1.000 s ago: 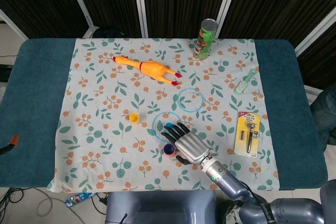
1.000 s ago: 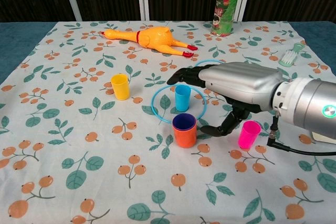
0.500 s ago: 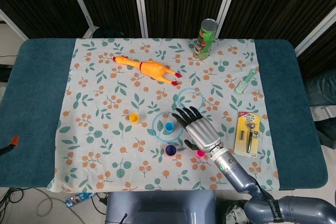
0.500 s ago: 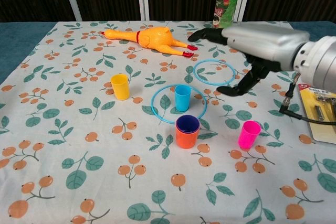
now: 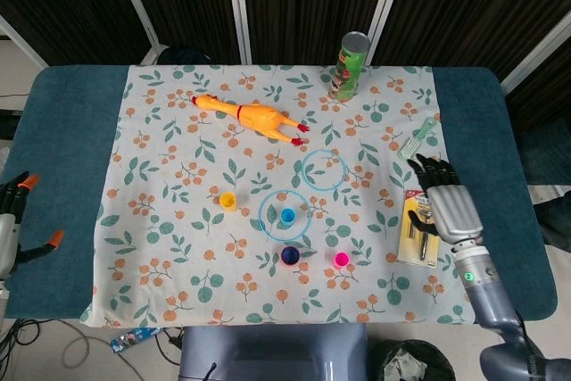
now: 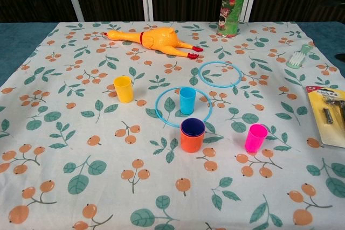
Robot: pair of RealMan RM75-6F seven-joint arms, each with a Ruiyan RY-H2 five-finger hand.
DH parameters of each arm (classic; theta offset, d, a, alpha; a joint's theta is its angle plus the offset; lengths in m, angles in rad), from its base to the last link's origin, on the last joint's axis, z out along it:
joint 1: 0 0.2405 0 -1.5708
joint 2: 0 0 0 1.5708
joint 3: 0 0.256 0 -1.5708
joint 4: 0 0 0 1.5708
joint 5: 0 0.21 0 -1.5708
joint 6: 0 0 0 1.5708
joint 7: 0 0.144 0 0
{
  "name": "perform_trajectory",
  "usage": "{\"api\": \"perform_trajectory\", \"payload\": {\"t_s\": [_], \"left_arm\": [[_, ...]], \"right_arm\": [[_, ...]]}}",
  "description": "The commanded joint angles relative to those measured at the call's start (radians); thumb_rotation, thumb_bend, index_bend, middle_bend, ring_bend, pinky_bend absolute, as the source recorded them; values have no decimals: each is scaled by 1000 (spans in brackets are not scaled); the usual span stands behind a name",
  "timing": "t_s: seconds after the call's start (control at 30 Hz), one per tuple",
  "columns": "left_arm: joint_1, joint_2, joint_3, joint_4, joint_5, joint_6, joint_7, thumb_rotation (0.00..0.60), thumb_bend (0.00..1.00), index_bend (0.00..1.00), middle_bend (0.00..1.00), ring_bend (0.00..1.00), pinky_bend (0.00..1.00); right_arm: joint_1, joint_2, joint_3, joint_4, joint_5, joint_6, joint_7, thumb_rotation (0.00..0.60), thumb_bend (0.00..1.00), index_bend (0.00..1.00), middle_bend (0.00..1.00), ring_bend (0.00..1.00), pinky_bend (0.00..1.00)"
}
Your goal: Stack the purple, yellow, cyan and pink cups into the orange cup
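The purple cup (image 6: 192, 127) sits nested inside the orange cup (image 6: 191, 142) near the cloth's front middle, seen as a dark purple cup (image 5: 290, 256) from the head. The cyan cup (image 6: 187, 100) stands upright inside a blue ring just behind it. The yellow cup (image 6: 123, 89) stands to the left and the pink cup (image 6: 255, 138) to the right. My right hand (image 5: 443, 204) hovers over the razor pack at the right, fingers spread and empty. My left hand (image 5: 20, 216) shows at the far left edge, off the cloth, orange-tipped fingers apart with nothing in them.
A rubber chicken (image 6: 156, 40) lies at the back, a green chips can (image 6: 231, 4) behind it to the right. Two blue rings (image 6: 220, 74) lie on the cloth. A green brush (image 6: 299, 56) and a razor pack (image 6: 329, 114) sit at the right side.
My right hand has lifted away from the orange cup and swung right, out of the chest view, ending over the razor pack. The left hand has come further into the head view.
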Motion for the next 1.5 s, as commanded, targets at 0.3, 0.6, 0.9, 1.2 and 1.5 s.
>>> {"api": "perform_trajectory", "payload": {"t_s": [0.3, 0.6, 0.9, 1.2, 1.5], "left_arm": [[-294, -16, -82, -21, -97, -371, 196, 600, 159, 104, 0, 0, 0], [-498, -137, -124, 20, -283, -577, 310, 600, 159, 156, 0, 0, 0], [-642, -245, -98, 79, -423, -643, 477, 600, 161, 215, 0, 0, 0], [-698, -325, -54, 113, -501, -589, 575, 600, 195, 271, 0, 0, 0], [-708, -383, -24, 181, -465, -559, 549, 600, 226, 313, 0, 0, 0]], "right_arm": [[-98, -2, -66, 130, -145, 105, 107, 600, 412, 36, 0, 0, 61], [-98, -12, -46, 143, -144, 88, 102, 600, 411, 37, 0, 0, 61], [-99, -31, -35, 140, -132, 72, 69, 600, 411, 37, 0, 0, 61], [-99, -41, -23, 138, -121, 56, 54, 600, 411, 47, 0, 0, 61], [-103, -51, -15, 146, -120, 45, 50, 600, 411, 60, 0, 0, 61]]}}
